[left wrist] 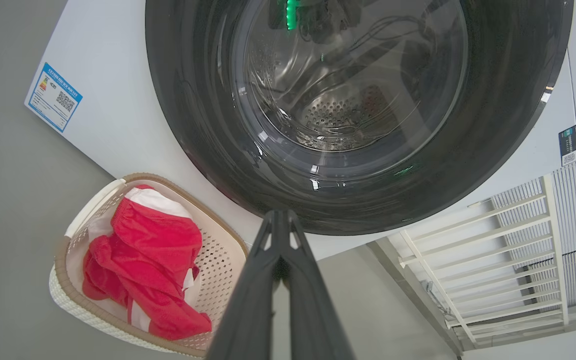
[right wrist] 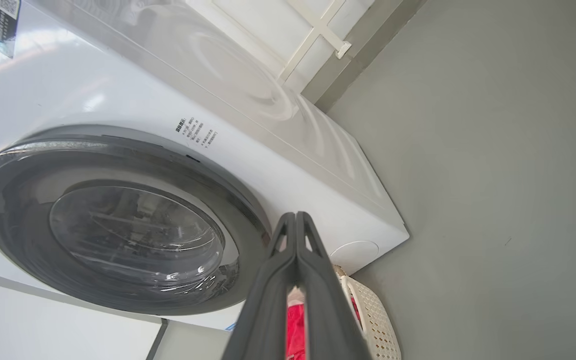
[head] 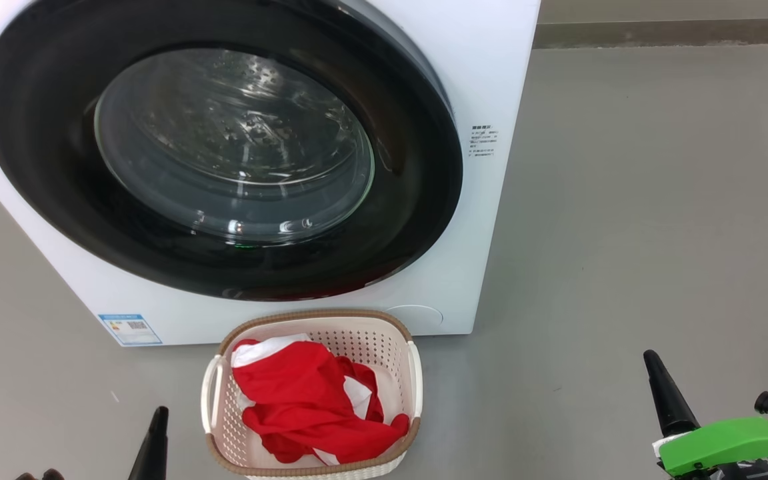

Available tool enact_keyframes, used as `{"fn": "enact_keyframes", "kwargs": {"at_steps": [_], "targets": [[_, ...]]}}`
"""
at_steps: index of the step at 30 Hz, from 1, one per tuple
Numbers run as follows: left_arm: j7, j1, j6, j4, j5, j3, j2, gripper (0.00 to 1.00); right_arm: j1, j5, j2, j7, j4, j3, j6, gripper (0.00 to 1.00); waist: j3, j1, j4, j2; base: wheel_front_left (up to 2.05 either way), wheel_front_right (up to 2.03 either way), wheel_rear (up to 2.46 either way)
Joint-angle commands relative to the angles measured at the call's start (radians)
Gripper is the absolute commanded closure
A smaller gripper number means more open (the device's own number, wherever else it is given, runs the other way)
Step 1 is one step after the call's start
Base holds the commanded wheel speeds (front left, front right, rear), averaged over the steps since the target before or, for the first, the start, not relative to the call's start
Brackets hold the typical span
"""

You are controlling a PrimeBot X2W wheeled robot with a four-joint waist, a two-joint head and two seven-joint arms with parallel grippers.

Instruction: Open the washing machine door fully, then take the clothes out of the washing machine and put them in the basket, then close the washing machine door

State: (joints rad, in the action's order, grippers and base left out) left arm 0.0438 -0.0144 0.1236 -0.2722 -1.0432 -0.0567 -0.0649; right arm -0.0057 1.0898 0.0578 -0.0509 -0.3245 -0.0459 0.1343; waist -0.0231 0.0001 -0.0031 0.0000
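Showing washing machine door (head: 44,133) closed against front of white washing machine (head: 491,87).
Clothes (head: 304,393), red with white, heaped inside cream basket (head: 311,315) on grey floor (head: 624,233), just before machine, below door. Left gripper (head: 159,413) near basket's left, right gripper (head: 654,363) well off to its right; fingers of both pressed together, holding nothing.

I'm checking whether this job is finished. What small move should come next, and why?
Probably none beyond resting both arms: the clothes lie in the basket, the washing machine door looks closed against the washing machine, and the left gripper and right gripper are shut, empty and away from it.
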Motion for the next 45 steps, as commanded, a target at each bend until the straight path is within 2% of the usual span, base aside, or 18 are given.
{"fn": "enact_keyframes", "kwargs": {"at_steps": [1,45], "targets": [[-0.008,0.050,0.004,0.024,-0.026,-0.025,-0.008,1.00,-0.047,0.025,0.009,0.005,0.030,0.007,-0.002,1.00,0.000,0.0000,0.000,0.0000,0.00,0.00,0.00],[-0.138,0.113,0.007,0.027,-0.492,-0.054,0.012,1.00,-0.094,0.457,-0.001,0.138,0.073,-0.052,-0.003,1.00,0.017,-0.0001,0.003,0.0000,0.00,0.00,0.00]]}}
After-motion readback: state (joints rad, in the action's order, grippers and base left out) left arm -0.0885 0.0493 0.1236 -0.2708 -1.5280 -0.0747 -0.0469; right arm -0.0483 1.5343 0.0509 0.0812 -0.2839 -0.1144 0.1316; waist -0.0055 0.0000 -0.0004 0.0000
